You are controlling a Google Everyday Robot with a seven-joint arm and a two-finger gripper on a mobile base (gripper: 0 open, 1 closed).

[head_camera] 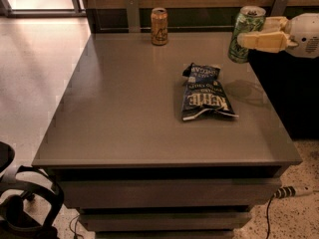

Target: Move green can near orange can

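Camera view, single frame.
- Cans: two. Bags: one. Gripper: one.
- Gripper (pixel 253 35) at the far right edge of the counter (pixel 124 108), reaching in from the right. Jaws clamped on the green can (pixel 244 23), one cream finger across its front.
- Green can upright, leaning slightly. Its shadow falls apart from it, on the counter right of the bag.
- Orange can (pixel 159 26) stands upright at the counter's back edge, left of centre, well apart from the green can.
- Blue chip bag (pixel 204 93) lies flat, right of centre, touching neither can.
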